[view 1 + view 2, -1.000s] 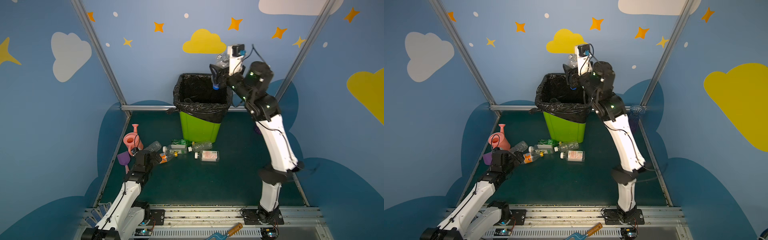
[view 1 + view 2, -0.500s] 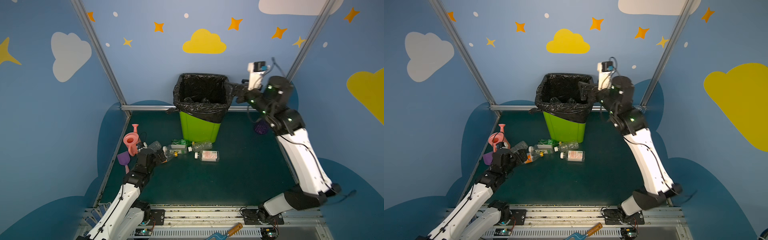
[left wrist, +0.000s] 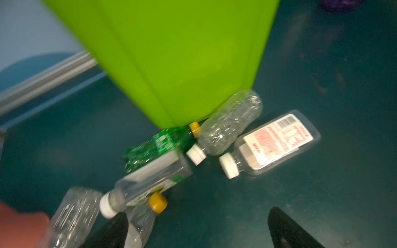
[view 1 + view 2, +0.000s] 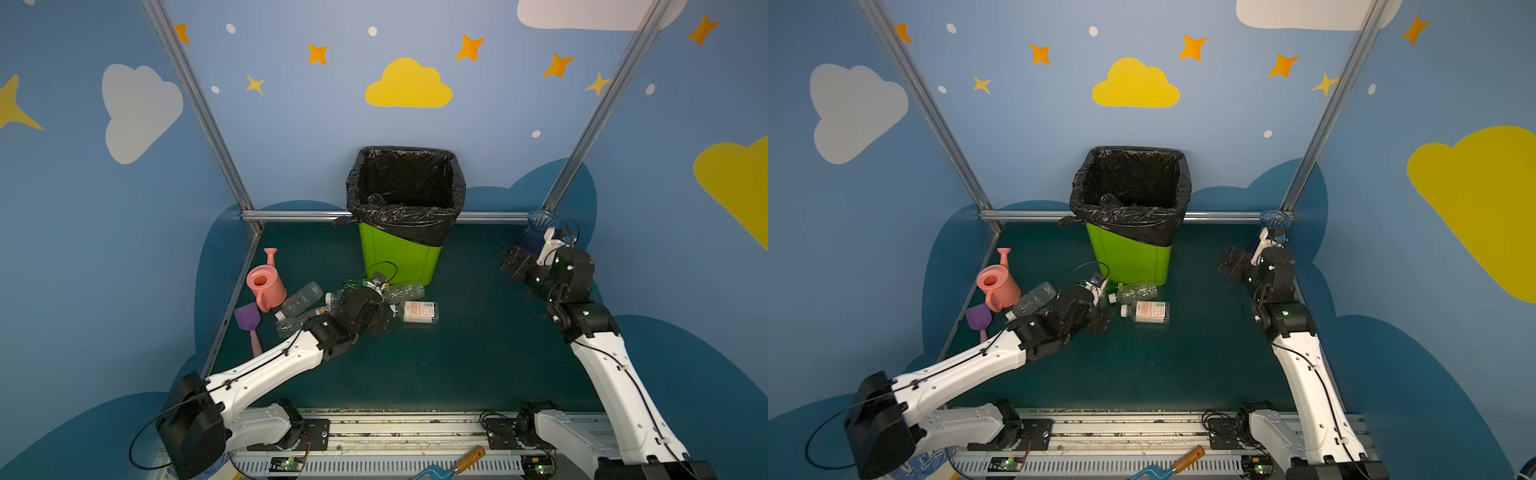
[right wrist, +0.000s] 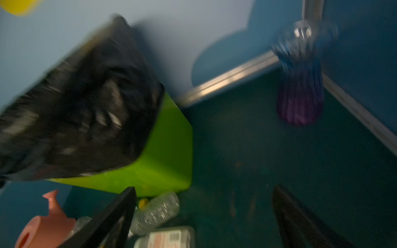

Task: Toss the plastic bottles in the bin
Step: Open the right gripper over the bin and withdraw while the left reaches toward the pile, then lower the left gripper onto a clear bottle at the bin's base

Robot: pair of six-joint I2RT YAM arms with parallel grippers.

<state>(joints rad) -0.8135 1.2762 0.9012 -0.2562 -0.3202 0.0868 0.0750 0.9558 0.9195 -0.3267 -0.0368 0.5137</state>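
Note:
The lime-green bin [image 4: 399, 259] [image 4: 1129, 259] with its black liner stands at the back; a clear bottle [image 4: 376, 199] shows inside it. Several plastic bottles lie at its foot: a flat one with a red-and-white label [image 4: 419, 311] [image 3: 272, 141], a crushed clear one [image 3: 229, 124], a green one [image 3: 159, 143] and a yellow-capped one [image 3: 158, 203]. My left gripper [image 4: 384, 318] [image 3: 197, 214] hovers low over them, open and empty, the yellow-capped bottle beside one finger. My right gripper [image 4: 509, 262] [image 5: 204, 190] hangs open and empty in the air, right of the bin.
A pink watering can [image 4: 266, 284] and a purple shovel [image 4: 249, 322] sit by the left wall with another clear bottle [image 4: 301, 299]. A blue-purple ribbed vase [image 4: 536, 232] [image 5: 300, 85] stands in the back right corner, just behind my right wrist. Metal rails edge the floor.
My right gripper opened over the bin, the blue-capped bottle it held is gone from it, and the arm swung down to the right. My left arm reached right, in among the bottles.

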